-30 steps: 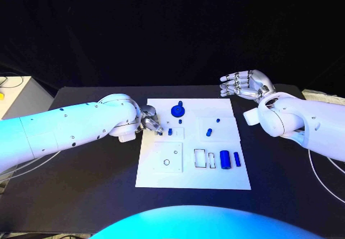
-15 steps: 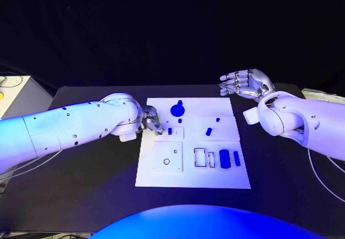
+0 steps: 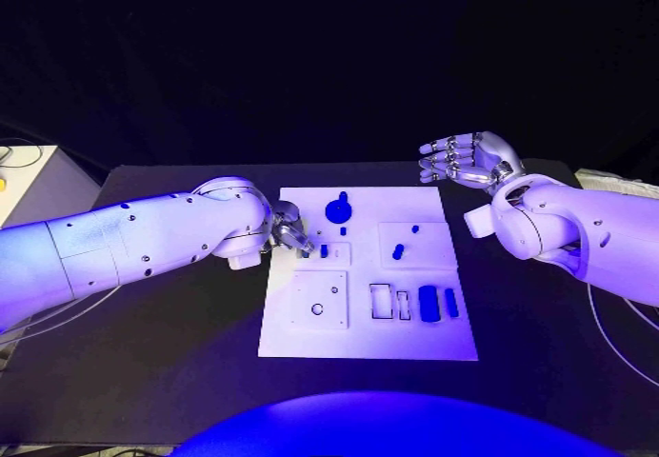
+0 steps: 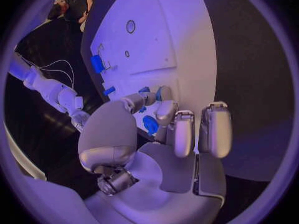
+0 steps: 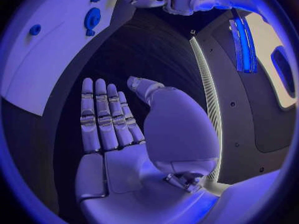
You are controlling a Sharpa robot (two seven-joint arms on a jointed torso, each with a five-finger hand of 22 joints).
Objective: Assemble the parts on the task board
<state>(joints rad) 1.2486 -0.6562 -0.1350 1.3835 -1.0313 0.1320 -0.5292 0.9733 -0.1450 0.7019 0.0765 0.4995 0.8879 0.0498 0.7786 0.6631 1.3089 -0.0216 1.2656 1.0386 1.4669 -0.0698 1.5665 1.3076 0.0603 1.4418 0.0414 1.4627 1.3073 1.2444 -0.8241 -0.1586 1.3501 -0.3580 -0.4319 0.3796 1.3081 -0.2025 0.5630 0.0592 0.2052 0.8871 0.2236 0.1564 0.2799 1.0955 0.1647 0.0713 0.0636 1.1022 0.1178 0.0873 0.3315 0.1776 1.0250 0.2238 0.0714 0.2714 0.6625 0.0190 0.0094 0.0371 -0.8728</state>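
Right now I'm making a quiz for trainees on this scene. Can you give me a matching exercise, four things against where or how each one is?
Things:
1. left hand
2. right hand
3. round blue part
4. task board

States:
A. open, above the table beyond the board's far right corner
B. white plate in the middle of the table
C. at the board's left edge, fingers pinching a small blue part
D. lies near the board's far edge

Pairs: 1-C, 2-A, 3-D, 4-B
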